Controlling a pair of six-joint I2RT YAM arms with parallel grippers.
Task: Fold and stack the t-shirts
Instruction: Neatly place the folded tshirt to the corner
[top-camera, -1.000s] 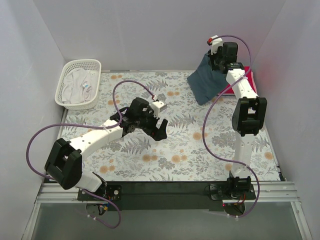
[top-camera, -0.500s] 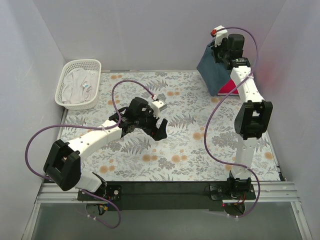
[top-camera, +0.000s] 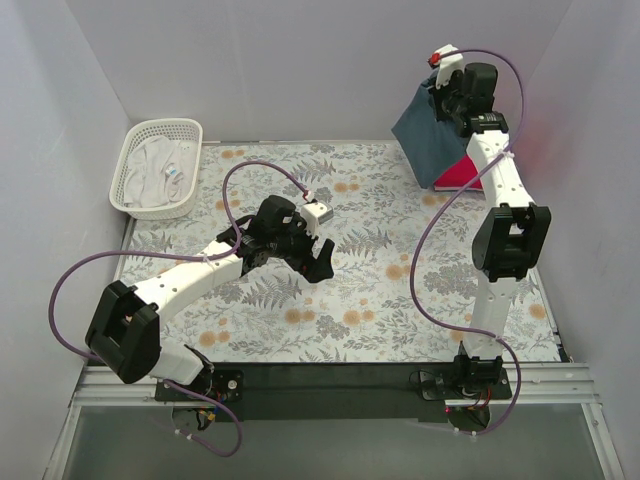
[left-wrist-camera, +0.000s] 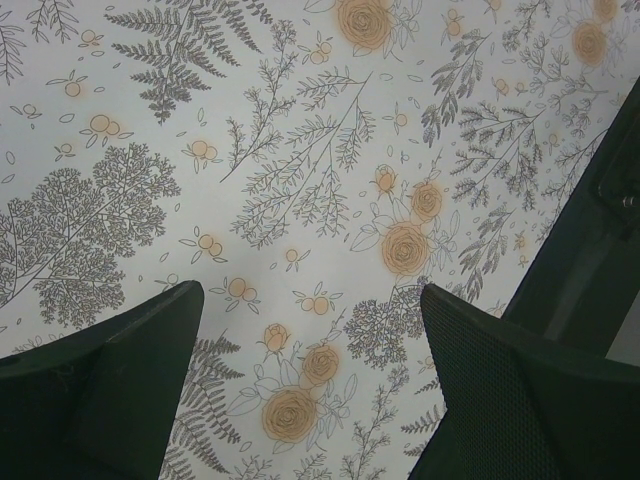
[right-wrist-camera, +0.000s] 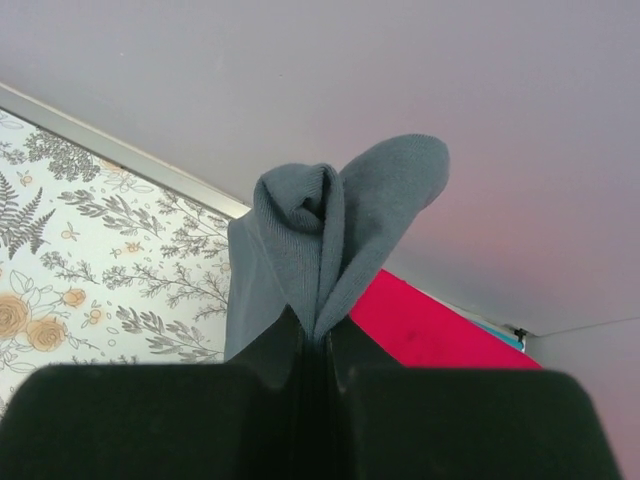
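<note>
I judge this job well along: my right tool (top-camera: 452, 98) is clamped tight on a bunched fold of the dark slate blue cloth t-shirt (top-camera: 428, 140), which hangs lifted at the far right corner. Just below it the bright crimson red cloth t-shirt (top-camera: 461, 179) lies on the grey-and-orange floral-print cloth (top-camera: 380, 300). My left tool (top-camera: 318, 260) is spread wide with nothing in it, hovering over the middle of that cloth. I see a stack at the far right corner, and a pale bunched garment (top-camera: 158, 172) sits in the white plastic lattice basket (top-camera: 165, 124) at far left.
</note>
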